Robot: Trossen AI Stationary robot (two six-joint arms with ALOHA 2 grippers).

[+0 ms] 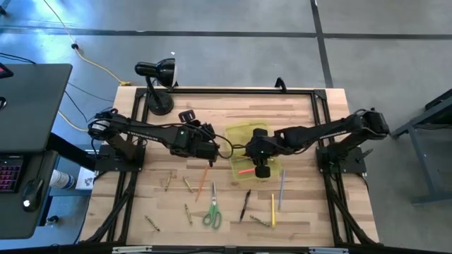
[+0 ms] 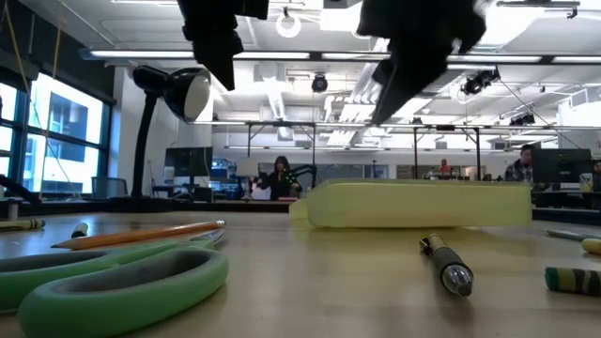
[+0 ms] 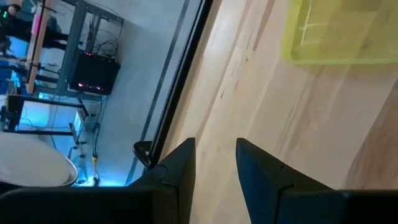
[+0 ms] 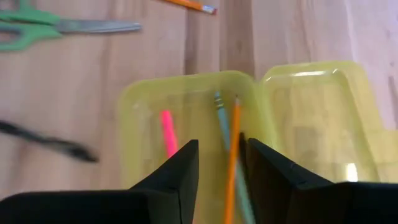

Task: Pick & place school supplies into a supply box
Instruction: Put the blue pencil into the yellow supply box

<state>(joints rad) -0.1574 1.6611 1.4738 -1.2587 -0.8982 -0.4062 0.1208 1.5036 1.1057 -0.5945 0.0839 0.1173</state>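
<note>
Supply box (image 1: pixel 248 134) lies mid-table, lid open, right under your R gripper (image 1: pixel 262 167). Low view: box (image 2: pixel 418 204) below the R arm, scissors (image 2: pixel 113 282) near the lens. L wrist: L gripper (image 3: pixel 214 158) parted, empty, box ahead. R wrist: R gripper (image 4: pixel 221 163) released; pink marker (image 4: pixel 168 132), orange pencil (image 4: pixel 232 163) in the tray beneath.

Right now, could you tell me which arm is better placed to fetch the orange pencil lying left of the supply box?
Probably the left. The left gripper hangs empty well above the orange pencil, while the right gripper stands open over the supply box, having pens inside beneath it.
</note>
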